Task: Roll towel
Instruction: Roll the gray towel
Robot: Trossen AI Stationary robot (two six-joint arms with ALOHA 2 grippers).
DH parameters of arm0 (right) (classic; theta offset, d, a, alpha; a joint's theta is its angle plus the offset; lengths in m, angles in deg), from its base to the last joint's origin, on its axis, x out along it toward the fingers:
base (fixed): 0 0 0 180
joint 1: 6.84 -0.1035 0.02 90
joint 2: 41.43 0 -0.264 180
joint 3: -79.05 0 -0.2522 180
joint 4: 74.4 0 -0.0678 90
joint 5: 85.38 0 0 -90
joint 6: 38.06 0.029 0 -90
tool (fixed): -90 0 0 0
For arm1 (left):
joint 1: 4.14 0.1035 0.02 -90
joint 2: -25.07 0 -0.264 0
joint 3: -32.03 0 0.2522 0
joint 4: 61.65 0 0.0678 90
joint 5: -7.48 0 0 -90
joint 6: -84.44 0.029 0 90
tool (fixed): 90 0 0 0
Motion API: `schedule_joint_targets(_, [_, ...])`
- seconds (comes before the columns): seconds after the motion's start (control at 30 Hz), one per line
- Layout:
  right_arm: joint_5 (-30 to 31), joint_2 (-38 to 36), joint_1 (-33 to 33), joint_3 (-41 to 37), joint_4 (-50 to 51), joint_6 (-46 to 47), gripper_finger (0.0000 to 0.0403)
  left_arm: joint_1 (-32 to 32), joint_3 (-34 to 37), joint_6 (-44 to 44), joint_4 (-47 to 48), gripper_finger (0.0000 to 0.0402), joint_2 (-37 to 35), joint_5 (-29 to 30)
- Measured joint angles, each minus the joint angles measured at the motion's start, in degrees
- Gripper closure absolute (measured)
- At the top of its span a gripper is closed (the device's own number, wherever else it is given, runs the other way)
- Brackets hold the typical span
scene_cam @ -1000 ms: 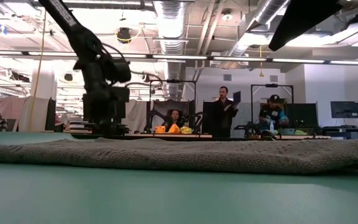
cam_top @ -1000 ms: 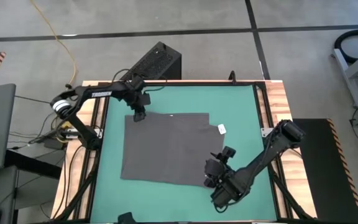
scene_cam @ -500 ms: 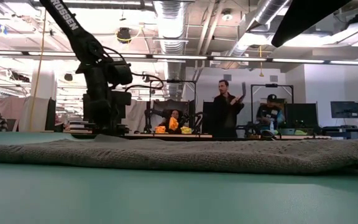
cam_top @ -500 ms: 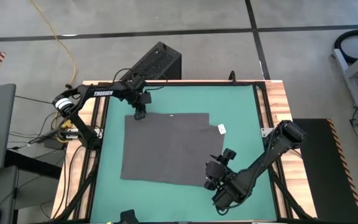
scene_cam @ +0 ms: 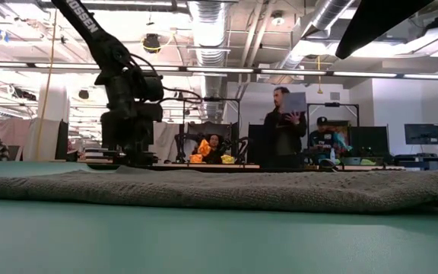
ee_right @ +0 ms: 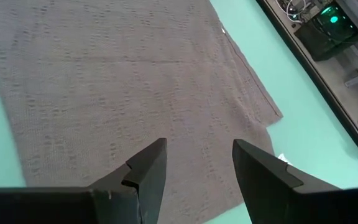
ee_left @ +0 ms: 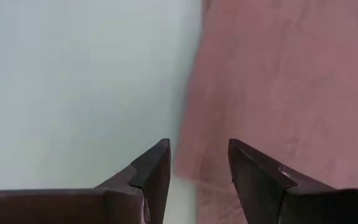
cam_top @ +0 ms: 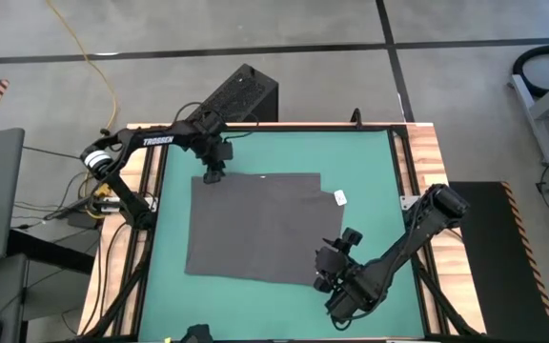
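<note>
Barely any motion since the earlier frames: left gripper (cam_top: 214, 175) nudged slightly along the towel's upper-left corner, right gripper (cam_top: 325, 278) unchanged, so rolling hasn't started. High view: towel (cam_top: 255, 227) lies flat, centre of the green mat (cam_top: 370, 162), white tag (cam_top: 339, 197) at its right edge. Low view: towel (scene_cam: 226, 188) is a low nubby grey ridge across mid-frame. Left wrist view: fingers (ee_left: 154, 171) apart, straddling the towel edge, holding nothing. Right wrist view: fingers (ee_right: 148, 174) apart over woven cloth, empty.
</note>
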Motion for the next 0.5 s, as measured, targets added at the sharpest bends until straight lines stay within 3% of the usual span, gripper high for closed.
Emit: schedule_joint_targets(0.5, [-0.07, 0.0, -0.01, 0.0, -0.9, -0.24, 0.0196, -1.1, 1.66, 0.0, -1.08, 0.0279, 0.07, 1.15])
